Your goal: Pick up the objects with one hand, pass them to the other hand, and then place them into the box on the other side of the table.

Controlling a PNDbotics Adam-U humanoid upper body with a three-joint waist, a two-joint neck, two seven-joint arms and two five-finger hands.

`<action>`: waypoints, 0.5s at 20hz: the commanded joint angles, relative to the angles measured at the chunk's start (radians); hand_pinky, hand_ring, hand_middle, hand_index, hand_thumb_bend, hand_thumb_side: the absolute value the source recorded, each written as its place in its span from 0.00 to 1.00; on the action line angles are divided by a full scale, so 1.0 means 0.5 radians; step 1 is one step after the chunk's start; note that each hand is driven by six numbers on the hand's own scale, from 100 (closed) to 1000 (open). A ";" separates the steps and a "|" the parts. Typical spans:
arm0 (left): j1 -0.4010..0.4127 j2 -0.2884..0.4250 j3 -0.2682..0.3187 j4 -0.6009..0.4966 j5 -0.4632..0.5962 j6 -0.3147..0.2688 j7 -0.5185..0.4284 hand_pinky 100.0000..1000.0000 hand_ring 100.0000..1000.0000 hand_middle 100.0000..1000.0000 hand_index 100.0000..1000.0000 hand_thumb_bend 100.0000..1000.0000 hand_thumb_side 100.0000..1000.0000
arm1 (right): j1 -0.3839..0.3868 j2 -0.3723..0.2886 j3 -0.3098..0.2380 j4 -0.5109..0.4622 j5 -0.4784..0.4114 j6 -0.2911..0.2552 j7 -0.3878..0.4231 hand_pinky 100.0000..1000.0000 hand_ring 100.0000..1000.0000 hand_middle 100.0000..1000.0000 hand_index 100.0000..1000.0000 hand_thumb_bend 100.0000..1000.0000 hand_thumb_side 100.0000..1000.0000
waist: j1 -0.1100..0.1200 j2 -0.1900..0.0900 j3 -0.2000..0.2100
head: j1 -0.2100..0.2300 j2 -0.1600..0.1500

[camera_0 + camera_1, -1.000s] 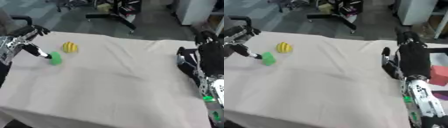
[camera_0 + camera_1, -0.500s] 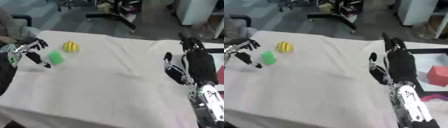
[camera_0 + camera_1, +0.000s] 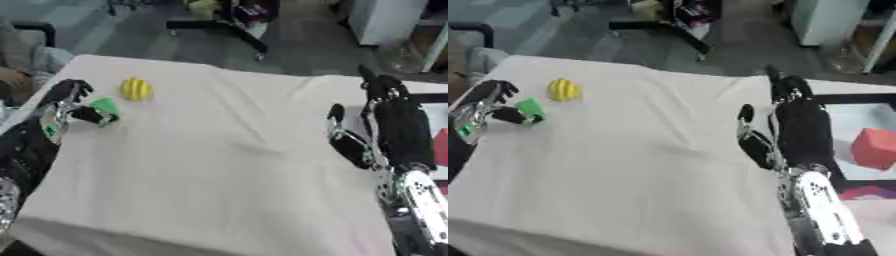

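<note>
Right hand (image 3: 794, 127) raised over tabletop's right edge, fingers straight and spread, holding nothing. Beyond that edge, box (image 3: 852, 112) with red cube (image 3: 875, 148) inside. Left hand (image 3: 61, 105) at tabletop's left edge, thumb and fingers open around green block (image 3: 104, 108). Yellow ridged ball (image 3: 136, 89) just behind block, near far-left corner of white-clothed tabletop (image 3: 219, 165).

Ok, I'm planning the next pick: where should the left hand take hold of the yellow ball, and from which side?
Probably from above, fingers curling round the widest part of the yellow ball. It is round, so no side grips better, and it sits free on the cloth. The left hand is already close, beside the green block.
</note>
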 commanded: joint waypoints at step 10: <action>-0.082 -0.011 0.017 -0.003 0.231 -0.063 -0.080 0.38 0.20 0.15 0.30 0.02 0.00 | -0.048 0.017 -0.001 -0.038 -0.027 0.019 -0.009 0.47 0.87 0.67 0.95 0.00 0.35 | -0.019 0.004 -0.025 | 0.015 -0.046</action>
